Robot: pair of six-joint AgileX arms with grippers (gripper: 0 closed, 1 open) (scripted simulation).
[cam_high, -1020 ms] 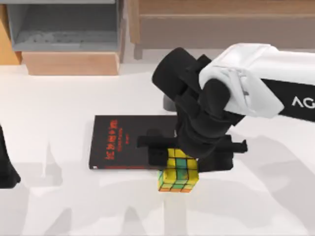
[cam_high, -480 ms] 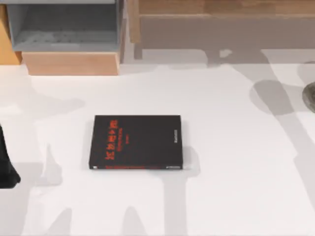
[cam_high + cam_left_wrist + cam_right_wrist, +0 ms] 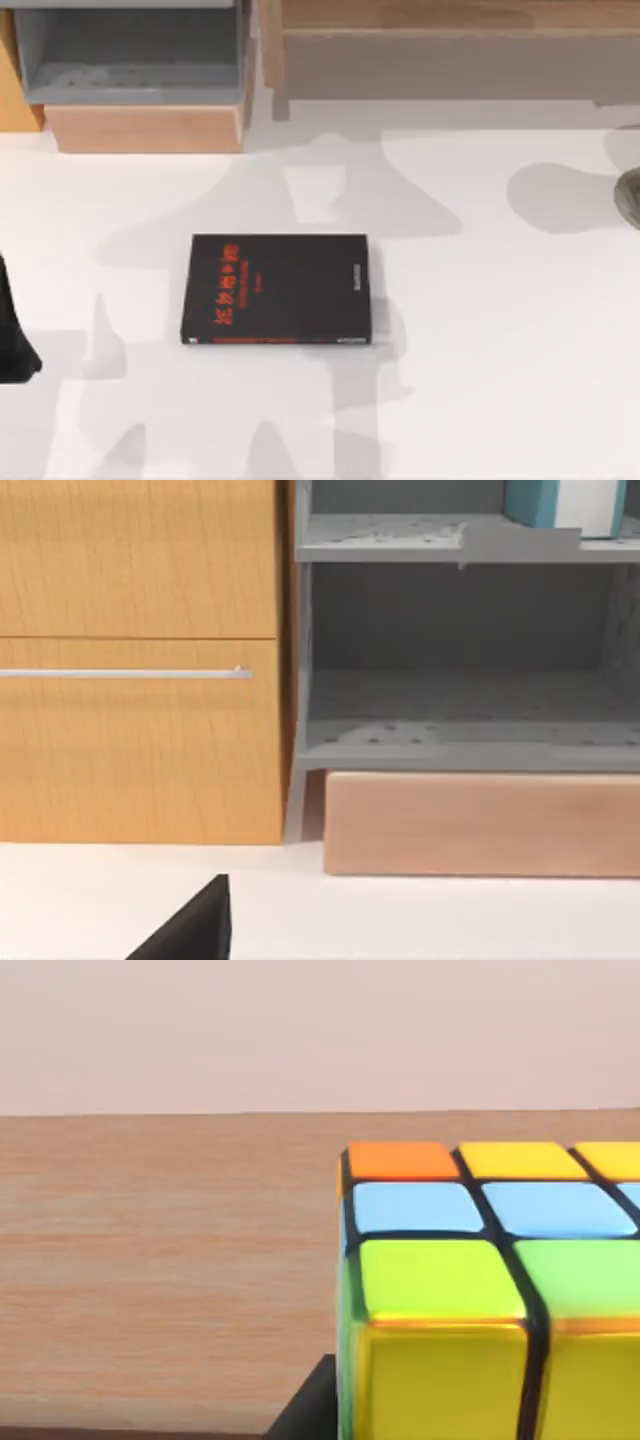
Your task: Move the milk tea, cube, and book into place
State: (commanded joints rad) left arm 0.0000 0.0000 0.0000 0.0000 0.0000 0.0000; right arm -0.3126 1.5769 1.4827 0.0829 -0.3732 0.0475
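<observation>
Since a second ago my right arm and the cube have left the top view: then they hung over the near right corner of the black book (image 3: 276, 289), now that spot on the tabletop (image 3: 480, 330) is bare, with soft shadows crossing it. The black book itself has not moved; it lies flat, mid-table, red lettering near its left edge.

In my right wrist view the cube (image 3: 490, 1290) sits very close to the camera, orange and yellow squares along its far edge, blue and green ones nearer, a yellow face toward the lens. Behind it runs a wooden surface (image 3: 170, 1260). A dark piece shows just beside the cube's lower corner, but I cannot tell whether my right hand is clenched on the cube or released.

My left arm is parked at the table's left edge. Its wrist view looks at a wooden cabinet (image 3: 140, 660) and grey shelves (image 3: 460, 740), where the light blue and white milk tea carton rests on the upper shelf.
</observation>
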